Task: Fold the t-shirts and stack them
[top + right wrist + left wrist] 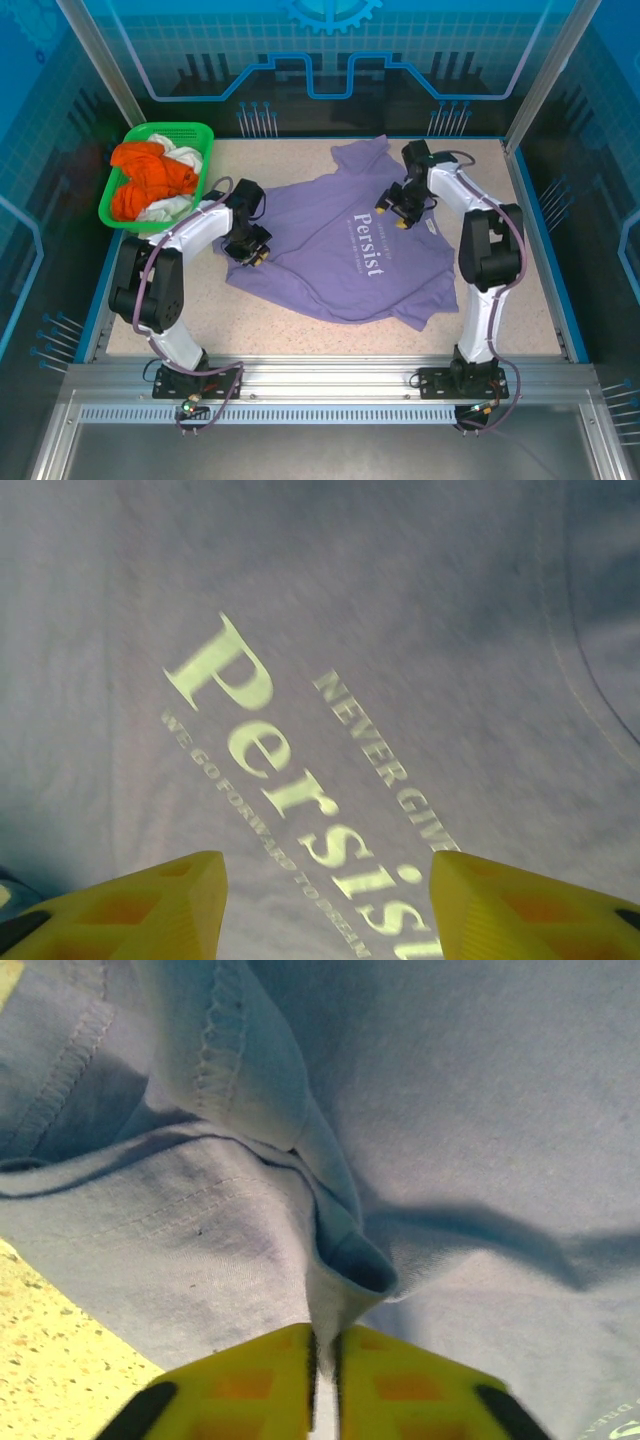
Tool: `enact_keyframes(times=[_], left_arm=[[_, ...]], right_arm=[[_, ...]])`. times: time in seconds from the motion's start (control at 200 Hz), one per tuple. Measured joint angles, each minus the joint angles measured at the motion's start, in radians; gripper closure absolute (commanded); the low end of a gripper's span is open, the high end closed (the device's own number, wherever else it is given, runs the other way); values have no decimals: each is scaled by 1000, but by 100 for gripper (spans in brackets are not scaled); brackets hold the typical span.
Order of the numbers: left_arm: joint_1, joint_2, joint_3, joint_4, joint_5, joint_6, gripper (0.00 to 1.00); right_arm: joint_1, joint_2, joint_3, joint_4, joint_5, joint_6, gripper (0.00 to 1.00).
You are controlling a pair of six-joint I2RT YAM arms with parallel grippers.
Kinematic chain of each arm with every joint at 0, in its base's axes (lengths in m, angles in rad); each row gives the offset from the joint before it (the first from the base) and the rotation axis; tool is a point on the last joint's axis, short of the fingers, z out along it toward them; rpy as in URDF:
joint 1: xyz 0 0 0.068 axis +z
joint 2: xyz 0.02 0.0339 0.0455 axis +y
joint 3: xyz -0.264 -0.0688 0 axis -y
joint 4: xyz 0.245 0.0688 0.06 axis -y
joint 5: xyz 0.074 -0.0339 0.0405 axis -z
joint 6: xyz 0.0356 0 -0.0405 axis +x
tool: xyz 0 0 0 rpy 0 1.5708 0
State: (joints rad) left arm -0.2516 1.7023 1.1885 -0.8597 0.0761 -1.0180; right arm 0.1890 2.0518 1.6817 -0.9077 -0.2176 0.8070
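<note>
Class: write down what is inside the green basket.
Inside the green basket, crumpled orange cloth lies heaped with white cloth. The basket's floor and anything beneath the heap are covered.

The purple t-shirt (330,262) lies spread on the table (535,300).

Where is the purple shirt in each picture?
Top camera: the purple shirt lies spread in the middle, between the arms.
Left wrist: the shirt runs across the top and right, with a fold pinched in the left fingers.
Right wrist: the shirt lies behind the open right fingers.
Shared landmark: the white word "Persist", in the top and right wrist views.
</note>
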Motion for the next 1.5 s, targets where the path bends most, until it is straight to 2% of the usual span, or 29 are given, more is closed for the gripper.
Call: enact_keyframes(times=[0.05, 0.32, 0.515, 0.64, 0.92, 1.196, 1.351, 1.461, 1.496], left_arm=[[0, 0, 0, -1, -1, -3, 100], [0, -34, -32, -25, -2, -1, 100], [0, -179, -130, -71, -3, -5, 100], [0, -285, -191, -131, -3, -5, 100], [-2, -471, -312, -333, 9, -44, 100], [-21, -624, -417, -449, 12, -146, 100], [-23, -617, -426, -419, 12, -167, 100], [-23, -543, -429, -359, -2, -158, 100], [-23, -509, -428, -337, -13, -154, 94]], right_arm=[[0, 39, 53, 3, 0, 0, 44], [0, 303, 438, 18, -8, 6, 44], [0, 539, 755, 40, -29, 34, 45], [0, 656, 886, 49, -31, 62, 46], [-37, 694, 924, 55, -26, 146, 46], [-155, 661, 854, 91, -35, 192, 44], [-224, 652, 837, 102, -48, 208, 39], [-250, 652, 836, 120, -77, 217, 34], [-253, 652, 837, 123, -85, 219, 31]])
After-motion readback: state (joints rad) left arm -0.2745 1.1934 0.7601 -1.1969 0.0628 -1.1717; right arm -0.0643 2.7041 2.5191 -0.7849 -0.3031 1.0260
